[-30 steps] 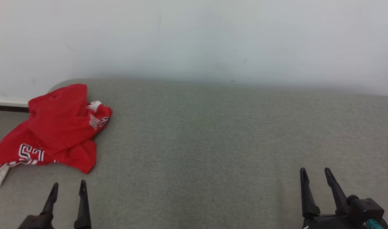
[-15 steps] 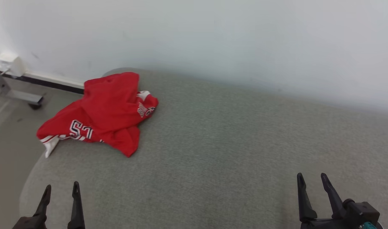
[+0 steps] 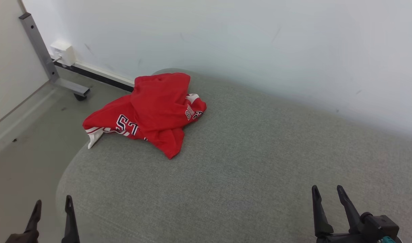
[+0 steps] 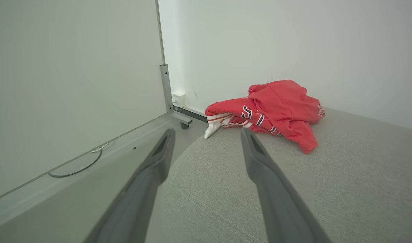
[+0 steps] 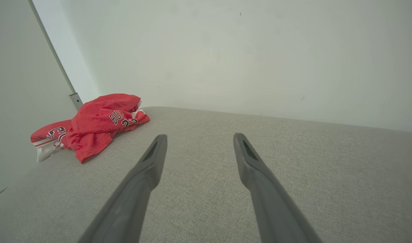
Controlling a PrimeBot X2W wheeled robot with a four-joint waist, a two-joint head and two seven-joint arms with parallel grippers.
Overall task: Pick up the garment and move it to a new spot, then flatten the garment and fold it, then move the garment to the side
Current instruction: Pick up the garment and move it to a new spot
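The garment point(image 3: 152, 111) is a crumpled red jersey with white trim and lettering, heaped at the far left corner of the grey upholstered surface point(image 3: 246, 162), one white-edged end hanging over the edge. It lies ahead of the fingers in the left wrist view point(image 4: 276, 108) and far to the left in the right wrist view point(image 5: 91, 128). My left gripper point(image 3: 53, 203) is open at the lower left, over the surface's left edge, well short of the garment. My right gripper point(image 3: 326, 191) is open at the lower right, above bare fabric.
A pale wall point(image 3: 259, 44) runs behind the surface. Left of it is bare floor point(image 3: 23, 141), a metal post on a castered foot point(image 3: 47, 57), a white wall socket point(image 3: 64, 52), and a cable loop point(image 4: 77, 165) along the side wall.
The head camera has swung left, so the garment now sits nearer the picture's middle and the floor, post and socket have come into view. Both grippers stay open; the garment has not moved.
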